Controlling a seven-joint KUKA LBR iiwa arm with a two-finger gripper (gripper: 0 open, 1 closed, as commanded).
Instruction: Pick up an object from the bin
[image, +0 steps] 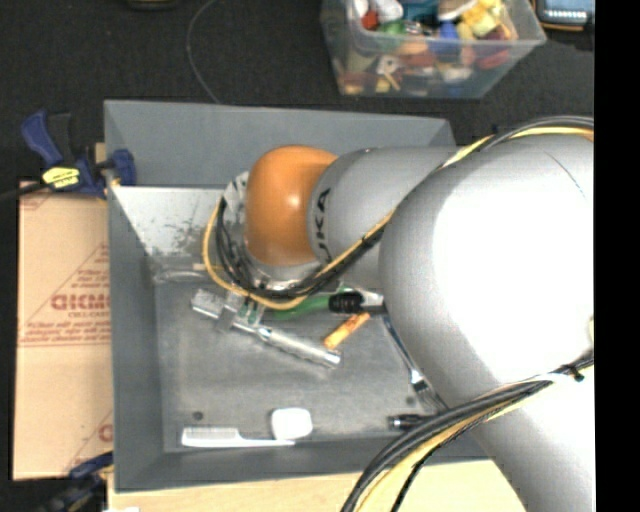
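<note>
Gripper (243, 308) is hanging over the middle of the bin (133, 350), above the upper-left end of a clear plastic tube (292, 346). Grip state is hidden, can't tell. I'm suggesting centring across the tube and steering clear of the orange marker (346, 330) beside it.

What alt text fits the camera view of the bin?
A big silver robot arm with an orange cover reaches from the right into a grey metal bin, its end over the middle. Next to it lie an orange pen and a clear tube; a white brush lies along the lower edge.
</note>
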